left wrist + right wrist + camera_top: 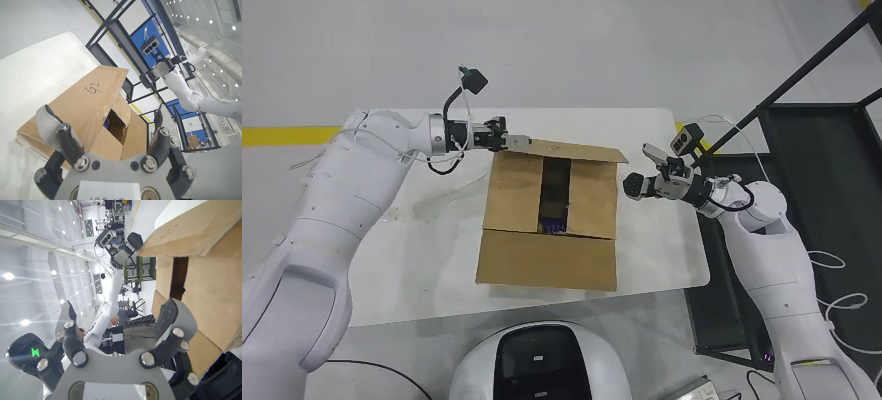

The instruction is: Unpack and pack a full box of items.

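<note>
Fingers [46,121] spread wide on the left gripper [510,141], straddling the left corner of the raised far flap [572,152]. Nothing is clamped, and whether a pad actually touches cardboard is hard to tell. Moving across, the box [547,258] sits mid-table [412,280], with that flap's long edge running side to side, so the left arm looks nearer for a lift. A dark gap runs front to back; one blue item [553,224] peeks out, the rest hidden. The right gripper [635,186] hangs wide open just beside the box's right wall, apart from it.
</note>
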You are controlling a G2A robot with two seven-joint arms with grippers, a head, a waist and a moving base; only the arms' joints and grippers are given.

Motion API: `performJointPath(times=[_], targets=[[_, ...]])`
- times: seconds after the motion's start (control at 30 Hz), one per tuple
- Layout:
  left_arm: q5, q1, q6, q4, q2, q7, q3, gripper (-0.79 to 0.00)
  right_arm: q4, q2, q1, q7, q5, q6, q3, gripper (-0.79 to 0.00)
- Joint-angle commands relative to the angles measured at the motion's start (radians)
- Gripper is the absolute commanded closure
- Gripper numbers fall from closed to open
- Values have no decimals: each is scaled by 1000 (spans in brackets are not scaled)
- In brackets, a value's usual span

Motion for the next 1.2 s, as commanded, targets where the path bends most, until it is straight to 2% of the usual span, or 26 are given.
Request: performJointPath(times=[0.0,0.53,1.17], targets=[[-6,1,-1,0,1,1,10,-785,-6,1,-3,-1,-5,1,2,-785],[40,27,-15,14,3,15,91,-785,-27,16,-21,0,-104,16,4,-785],[13,31,-23,39,-3,27,80,-785,-28,18,-27,-17,-99,-16,9,-785]])
